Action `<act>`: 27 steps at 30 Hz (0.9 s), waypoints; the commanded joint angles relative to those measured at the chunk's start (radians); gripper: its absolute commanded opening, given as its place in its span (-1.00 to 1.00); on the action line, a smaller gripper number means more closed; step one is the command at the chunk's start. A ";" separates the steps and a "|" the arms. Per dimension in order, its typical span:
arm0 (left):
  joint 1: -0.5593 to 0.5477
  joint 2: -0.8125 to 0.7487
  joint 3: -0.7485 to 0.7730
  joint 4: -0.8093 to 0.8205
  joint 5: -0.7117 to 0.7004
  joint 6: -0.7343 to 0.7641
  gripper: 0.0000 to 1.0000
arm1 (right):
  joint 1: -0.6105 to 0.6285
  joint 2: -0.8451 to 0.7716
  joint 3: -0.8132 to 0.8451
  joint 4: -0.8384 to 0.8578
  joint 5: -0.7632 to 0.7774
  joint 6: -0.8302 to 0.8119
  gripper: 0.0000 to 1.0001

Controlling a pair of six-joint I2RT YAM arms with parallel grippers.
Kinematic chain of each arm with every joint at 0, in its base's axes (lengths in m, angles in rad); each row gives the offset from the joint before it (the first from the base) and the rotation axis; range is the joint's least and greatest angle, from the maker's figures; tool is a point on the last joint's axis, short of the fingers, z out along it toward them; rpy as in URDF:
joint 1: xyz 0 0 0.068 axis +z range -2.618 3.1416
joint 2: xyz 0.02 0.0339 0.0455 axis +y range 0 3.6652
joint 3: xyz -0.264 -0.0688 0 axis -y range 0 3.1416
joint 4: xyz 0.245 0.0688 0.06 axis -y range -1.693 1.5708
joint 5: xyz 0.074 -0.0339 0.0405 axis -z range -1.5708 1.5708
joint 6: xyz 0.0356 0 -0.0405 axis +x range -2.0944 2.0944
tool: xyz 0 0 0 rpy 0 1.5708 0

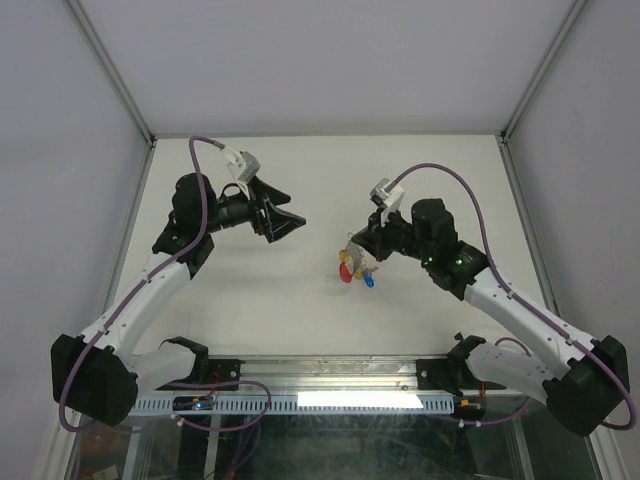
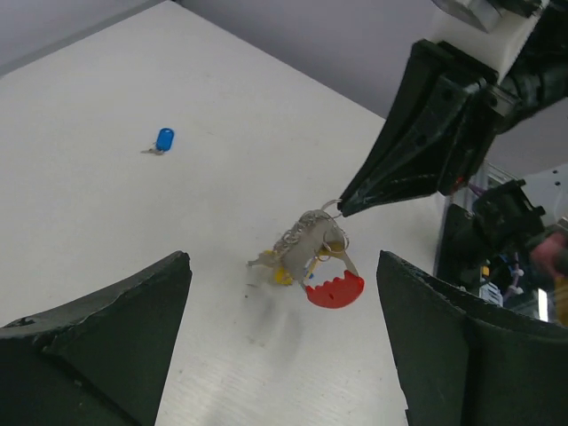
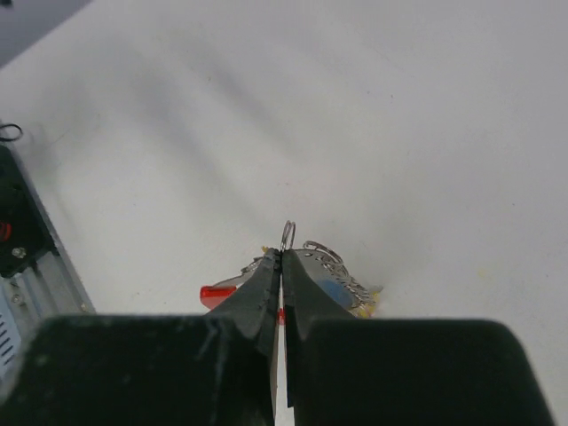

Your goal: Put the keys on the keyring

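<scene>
Your right gripper (image 3: 282, 257) was pinched shut on the keyring (image 3: 287, 234), whose thin loop stuck out just past the fingertips. A bunch of keys (image 2: 306, 253), showing a red head (image 2: 335, 289) and a yellow head (image 2: 282, 277), hung from it low over the table (image 2: 222, 106), a little right of centre. Your left gripper (image 1: 294, 212) stood wide, holding nothing, well apart to the left. One blue key (image 2: 164, 139) lay alone on the table, apart from the bunch.

I count four keys (image 1: 346, 275): one red key (image 2: 335, 290), one yellow key (image 2: 282, 275), and two blue, a hanging blue key (image 1: 369, 282) and a loose blue key (image 2: 164, 140). There is one ring (image 3: 287, 235). Two grippers, the left gripper (image 1: 293, 211) and right gripper (image 3: 282, 259).
</scene>
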 commanded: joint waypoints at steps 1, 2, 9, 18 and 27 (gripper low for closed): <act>-0.035 0.011 0.027 0.149 0.191 0.010 0.67 | -0.034 -0.074 0.003 0.179 -0.152 0.084 -1.00; -0.047 0.010 0.032 0.149 0.193 0.011 0.67 | -0.040 -0.082 -0.002 0.201 -0.171 0.099 -1.00; -0.124 0.026 0.082 0.156 0.175 -0.007 0.80 | -0.057 -0.142 -0.050 0.375 -0.284 0.214 -1.00; -0.129 0.029 0.185 0.262 0.223 -0.178 0.52 | -0.058 -0.228 -0.082 0.584 -0.347 0.329 -1.00; -0.170 0.038 0.236 0.405 0.281 -0.311 0.12 | -0.058 -0.233 -0.071 0.777 -0.373 0.446 -1.00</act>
